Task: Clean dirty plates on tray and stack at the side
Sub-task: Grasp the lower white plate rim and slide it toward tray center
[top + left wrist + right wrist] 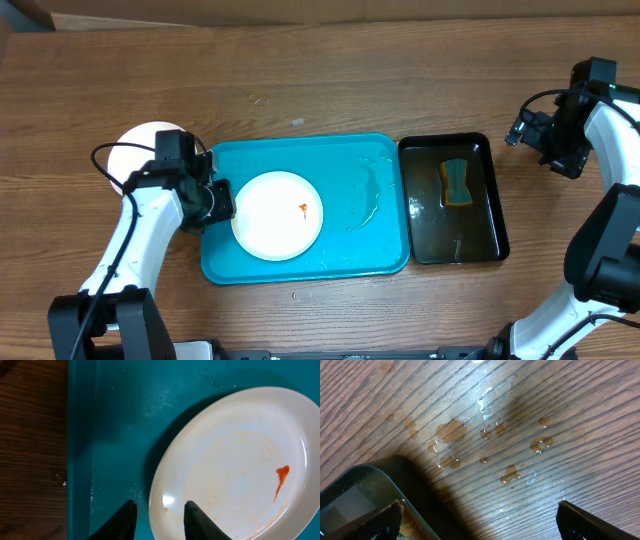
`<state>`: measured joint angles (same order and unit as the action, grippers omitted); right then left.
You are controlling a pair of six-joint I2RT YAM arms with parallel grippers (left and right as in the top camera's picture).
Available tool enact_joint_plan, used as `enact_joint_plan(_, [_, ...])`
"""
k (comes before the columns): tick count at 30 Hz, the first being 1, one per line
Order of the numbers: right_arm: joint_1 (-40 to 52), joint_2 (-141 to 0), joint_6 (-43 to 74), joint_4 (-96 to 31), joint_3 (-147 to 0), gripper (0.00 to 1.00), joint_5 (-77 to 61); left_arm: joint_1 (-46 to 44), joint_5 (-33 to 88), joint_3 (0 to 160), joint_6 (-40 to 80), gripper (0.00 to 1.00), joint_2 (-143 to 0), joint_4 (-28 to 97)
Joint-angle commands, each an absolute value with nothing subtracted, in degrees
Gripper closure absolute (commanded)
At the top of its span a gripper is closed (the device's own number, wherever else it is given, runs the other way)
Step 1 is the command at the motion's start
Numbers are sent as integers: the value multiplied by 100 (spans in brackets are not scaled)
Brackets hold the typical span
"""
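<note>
We count two round plates. One glossy white plate (277, 215), shallow and marked with a single small orange-red smear (301, 209), lies in the left half of the turquoise plastic tray (370, 250). The other plate (135, 155), plain white, sits on the wood-grain desk (350, 80) just left of that tray, partly under the left arm. The left tool (160, 510) hovers above the smeared plate's near rim; it is not pinching it. The right tool (477, 522) hangs released, spread wide, over several water drops (452, 432). One black rectangular tray (452, 138) holds one sponge (457, 182).
</note>
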<state>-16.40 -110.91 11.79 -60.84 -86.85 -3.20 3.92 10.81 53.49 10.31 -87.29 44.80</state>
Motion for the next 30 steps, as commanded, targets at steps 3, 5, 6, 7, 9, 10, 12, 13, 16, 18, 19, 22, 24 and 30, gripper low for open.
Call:
enact_joint_plan(3, [-1621,-11030,1203,-6051,-8744,0,-349,3,987,5059,982,78,-8774,4176])
enact_joint_plan(5, [-1621,-11030,1203,-6051,-8744,0,-349,-97,893,5057,985,78,-8777,4071])
enact_joint_plan(6, [-1621,-11030,1203,-6051,-8744,0,-349,-141,799,5052,985,77,-8777,4032])
enact_joint_plan(7, [-1621,-11030,1203,-6051,-8744,0,-349,-183,663,5050,987,77,-8777,4007])
enact_joint_plan(9, [-1621,-11030,1203,-6051,-8744,0,-349,-242,458,5050,991,77,-8777,3994])
enact_joint_plan(10, [-1621,-11030,1203,-6051,-8744,0,-349,-261,370,5050,1041,77,-8777,3988])
enact_joint_plan(12, [-1621,-11030,1203,-6051,-8744,0,-349,-266,259,5050,1076,75,-8777,3966])
enact_joint_plan(13, [-1621,-11030,1203,-6051,-8744,0,-349,-266,220,5050,1074,74,-8777,3953])
enact_joint_plan(16, [-1621,-11030,1203,-6051,-8744,0,-349,-266,3,5048,1074,69,-8777,3948])
enact_joint_plan(18, [-1621,-11030,1203,-6051,-8744,0,-349,-266,-56,5009,1076,68,-8783,3922])
enact_joint_plan(19, [-1621,-11030,1203,-6051,-8744,0,-349,-266,-34,4967,1085,67,-8788,3883])
enact_joint_plan(22, [-1621,-11030,1203,-6051,-8744,0,-349,-266,75,4812,1157,67,-8803,3754])
enact_joint_plan(24, [-1621,-11030,1203,-6051,-8744,0,-349,-266,108,4722,1157,67,-8844,3695])
enact_joint_plan(30, [-1621,-11030,1203,-6051,-8744,0,-349,-266,183,4681,1160,76,-9070,3671])
